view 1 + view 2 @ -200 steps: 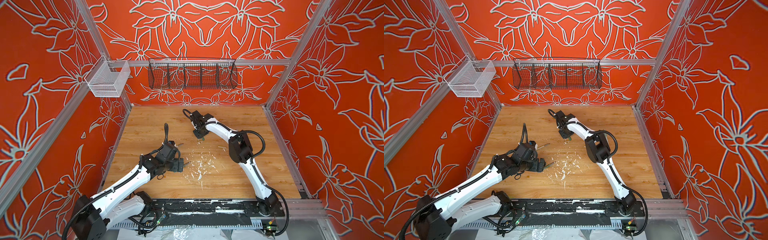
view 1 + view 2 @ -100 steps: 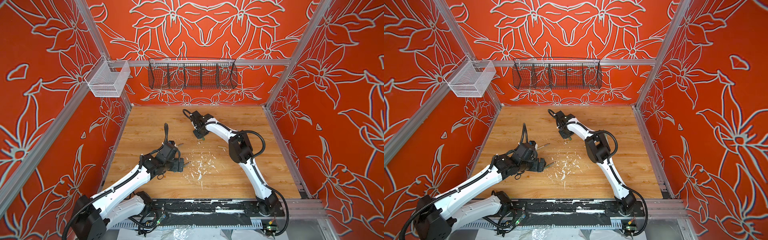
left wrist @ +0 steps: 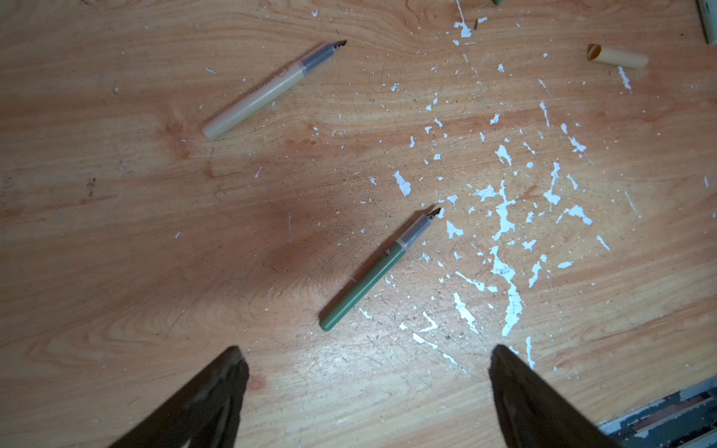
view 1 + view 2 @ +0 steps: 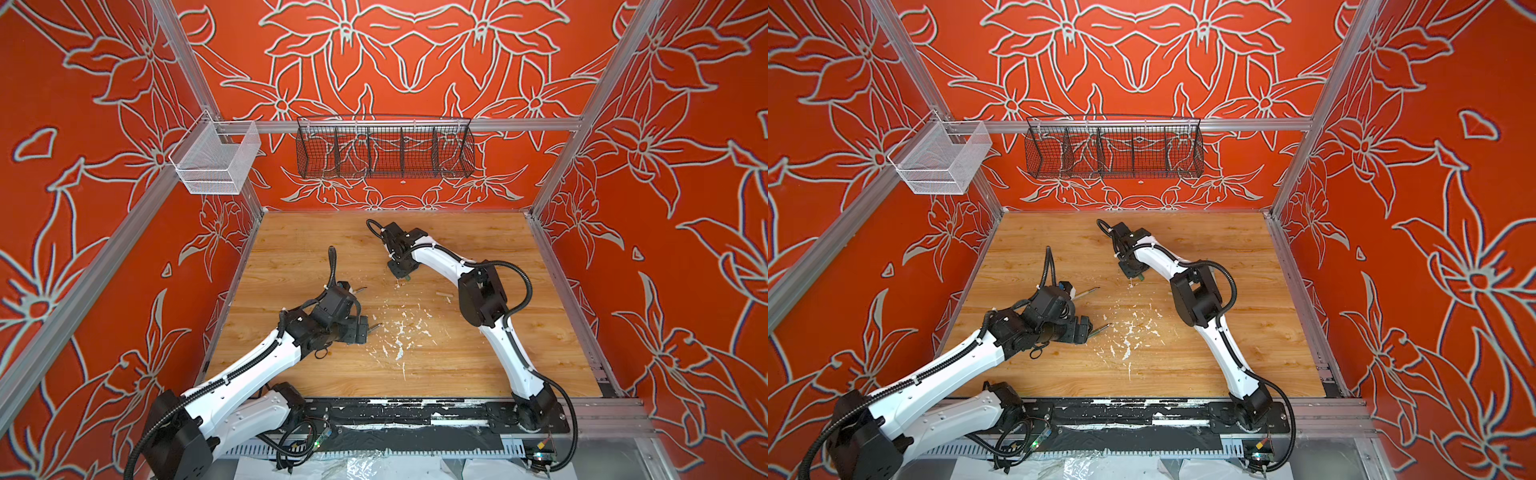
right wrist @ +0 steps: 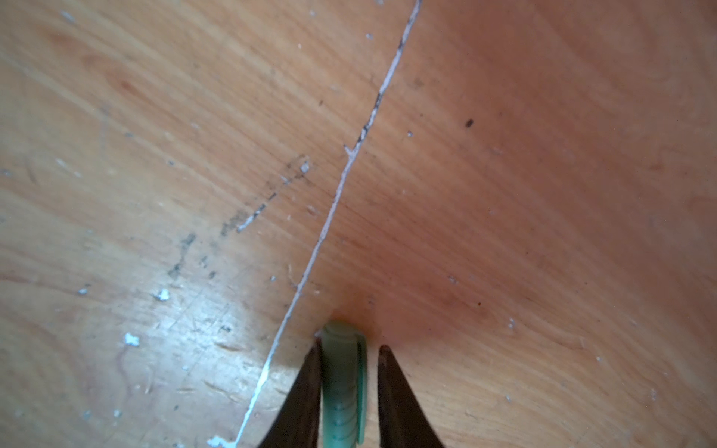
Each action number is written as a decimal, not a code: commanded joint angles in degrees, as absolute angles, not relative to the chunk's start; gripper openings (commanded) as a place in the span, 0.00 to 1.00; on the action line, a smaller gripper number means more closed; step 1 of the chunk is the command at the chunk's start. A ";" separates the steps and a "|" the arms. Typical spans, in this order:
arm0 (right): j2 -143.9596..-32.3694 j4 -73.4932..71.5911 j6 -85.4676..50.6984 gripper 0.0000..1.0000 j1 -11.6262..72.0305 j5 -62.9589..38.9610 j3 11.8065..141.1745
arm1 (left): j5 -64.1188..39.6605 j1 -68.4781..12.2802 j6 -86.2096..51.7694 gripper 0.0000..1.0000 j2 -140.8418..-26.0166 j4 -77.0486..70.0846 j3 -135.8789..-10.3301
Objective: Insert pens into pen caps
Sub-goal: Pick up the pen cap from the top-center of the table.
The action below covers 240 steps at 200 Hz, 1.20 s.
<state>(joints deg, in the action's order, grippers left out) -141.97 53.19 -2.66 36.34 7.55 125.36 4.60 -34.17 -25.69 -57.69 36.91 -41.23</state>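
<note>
The left tool (image 3: pixel 368 351) hung low over the worn wooden tabletop (image 3: pixel 116 240). Its two dark fingers (image 3: pixel 217 388) were spread wide apart with nothing between them. Just ahead of it lay the slim dark green pen (image 3: pixel 372 277), which had a clear grey collar and a dark nib. It lay flat on the wood, uncapped, and its nib reached the edge of a scatter of white paint flecks (image 3: pixel 504 217). Farther off lay the pale tan pen (image 3: pixel 264 93), also flat and uncapped. It was roughly parallel to the green one and well apart from it. Beyond the flecks a short tan pen cap (image 3: pixel 617 57), a stubby open-ended tube, rested on its side.

The right tool (image 5: pixel 349 345) stood farther back on the tabletop, pointing down at the wood, well apart from the left tool. Between its fingers (image 5: pixel 302 403) was a mint green pen cap (image 5: pixel 341 376), a tube with a clip along one side. The cap's end was at or just above the wood. One finger lay against the cap, and a thin strip of wood showed beside the other. Whether the cap was clamped could not be told.
</note>
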 commanded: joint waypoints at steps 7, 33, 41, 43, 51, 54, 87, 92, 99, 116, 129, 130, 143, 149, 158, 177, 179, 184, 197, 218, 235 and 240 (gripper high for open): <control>-143.09 57.57 -3.11 0.25 35.94 5.15 121.93 | 4.31 -33.93 -26.71 0.97 -57.05 37.40 -40.43; -143.35 57.94 -3.50 0.24 35.01 2.55 121.78 | 1.38 -33.97 -25.47 0.97 -57.08 36.19 -40.52; -143.19 57.83 -3.56 0.23 34.96 2.39 121.65 | 0.62 -34.01 -25.48 0.97 -57.04 35.68 -40.44; -143.22 57.83 -3.48 0.23 34.95 2.44 121.69 | 0.51 -34.01 -25.49 0.97 -57.04 35.57 -40.43; -143.22 57.91 -3.39 0.22 34.92 2.44 121.85 | -0.04 -34.01 -25.37 0.97 -57.21 35.10 -40.35; -143.18 58.00 -3.35 0.22 34.94 2.46 121.91 | -0.15 -34.01 -25.38 0.97 -57.29 35.01 -40.27; -142.51 58.23 -3.07 0.15 34.72 2.48 122.52 | -0.20 -34.01 -25.49 0.97 -58.84 35.29 -40.43; -142.24 58.21 -2.91 0.14 34.72 2.54 122.57 | -0.24 -34.06 -25.50 0.97 -59.05 35.29 -40.43; -141.76 58.05 -2.93 0.13 34.67 2.50 122.57 | -0.35 -34.01 -25.55 0.97 -59.30 35.33 -40.48; -139.88 57.30 -3.07 0.11 34.37 0.80 121.98 | -0.35 -34.01 -25.67 0.97 -60.10 35.33 -40.44; -137.83 55.97 -3.74 0.10 33.78 -2.18 120.80 | -0.74 -34.01 -25.64 0.97 -60.88 35.01 -40.44; -137.65 55.80 -3.76 0.09 33.72 -2.45 120.69 | -0.77 -34.01 -25.61 0.97 -60.94 34.95 -40.48; -135.11 53.90 -4.76 0.08 33.09 -6.36 118.74 | -1.49 -34.01 -25.46 0.97 -62.17 34.40 -40.56; -133.85 52.83 -5.39 0.07 32.70 -8.41 117.62 | -2.02 -34.10 -25.04 0.97 -62.96 34.05 -40.54; -131.81 50.96 -6.26 0.06 32.19 -11.71 115.73 | -2.45 -34.10 -24.63 0.97 -64.38 33.80 -40.65; -127.85 47.28 -7.98 0.04 30.78 -17.74 111.38 | -3.60 -34.15 -23.19 0.97 -68.39 34.06 -41.92; -127.39 46.93 -8.13 0.04 30.63 -18.32 110.94 | -3.78 -34.18 -22.98 0.97 -68.84 34.11 -42.14; -126.46 45.97 -8.49 0.03 30.39 -19.65 109.88 | -4.16 -34.19 -22.40 0.97 -70.08 34.23 -42.64; -124.04 44.08 -9.42 0.03 29.57 -23.10 107.06 | -4.32 -34.28 -21.21 0.97 -73.14 35.02 -44.19; -120.26 40.31 -11.34 0.01 28.24 -27.94 101.97 | -3.60 -34.28 -19.25 0.99 -76.83 36.36 -46.57; -116.69 36.30 -12.86 0.00 27.61 -29.65 97.16 | -4.32 -34.28 -18.09 0.98 -79.23 36.65 -47.81; -115.71 35.48 -13.04 0.00 27.46 -29.64 96.00 | -4.67 -34.28 -17.86 0.98 -79.86 36.65 -47.98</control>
